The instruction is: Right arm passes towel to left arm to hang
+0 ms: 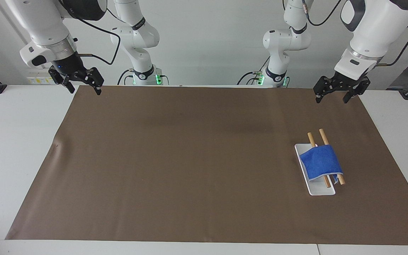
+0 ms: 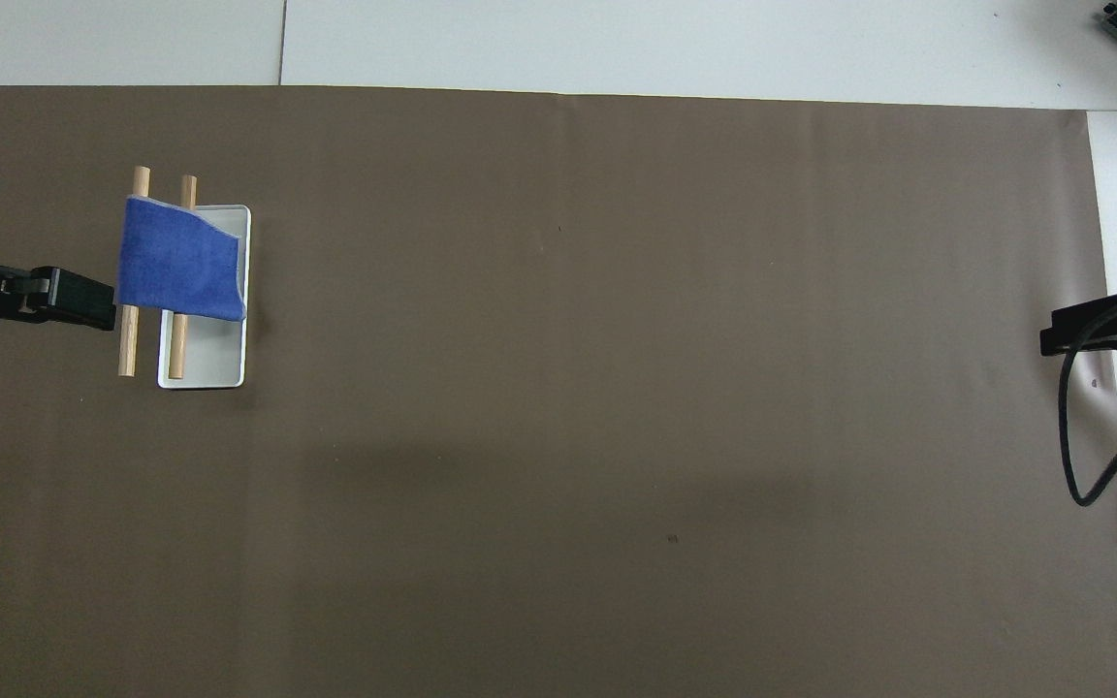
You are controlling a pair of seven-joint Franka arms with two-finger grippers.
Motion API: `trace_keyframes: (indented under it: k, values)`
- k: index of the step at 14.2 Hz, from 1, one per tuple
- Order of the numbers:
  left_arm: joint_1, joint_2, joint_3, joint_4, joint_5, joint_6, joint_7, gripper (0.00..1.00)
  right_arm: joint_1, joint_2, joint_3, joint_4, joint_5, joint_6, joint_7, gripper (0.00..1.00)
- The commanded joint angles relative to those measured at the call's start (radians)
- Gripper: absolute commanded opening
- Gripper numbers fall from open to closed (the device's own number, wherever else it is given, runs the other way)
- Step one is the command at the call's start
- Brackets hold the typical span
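The towel [image 1: 321, 162] drapes over the rack [image 1: 314, 184]. Left claw [image 1: 341, 92] and right claw [image 1: 81, 84] hang released, empty. An uneven drape could let it slide off.
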Motion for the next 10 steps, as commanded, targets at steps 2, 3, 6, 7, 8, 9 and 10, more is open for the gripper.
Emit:
trace_keyframes:
  k: [2,3,6,7,8,9,10]
  values:
    - [-0.009,0.023,0.007,0.036,0.021,-0.023,-0.015,1.00,-0.006,-0.019,0.001,-0.021,0.021,-0.005,-0.026,1.00]
    - [-0.011,0.023,0.007,0.039,0.021,-0.031,-0.017,1.00,-0.006,-0.019,0.001,-0.021,0.021,-0.005,-0.026,1.00]
    - [-0.008,0.023,0.007,0.036,0.018,-0.025,-0.026,1.00,-0.006,-0.019,0.001,-0.021,0.021,-0.005,-0.025,1.00]
    - [-0.005,0.023,0.007,0.036,0.018,-0.025,-0.028,1.00,-0.006,-0.019,0.001,-0.021,0.021,-0.005,-0.026,1.00]
    - [-0.004,0.023,0.007,0.035,0.018,-0.025,-0.029,1.00,-0.006,-0.019,0.001,-0.021,0.021,-0.005,-0.026,1.00]
    - [-0.004,0.022,0.007,0.033,0.018,-0.025,-0.031,1.00,-0.006,-0.019,0.001,-0.021,0.021,-0.005,-0.026,1.00]
    - [-0.004,0.022,0.007,0.033,0.018,-0.023,-0.031,1.00,-0.006,-0.019,0.001,-0.021,0.021,-0.005,-0.026,1.00]
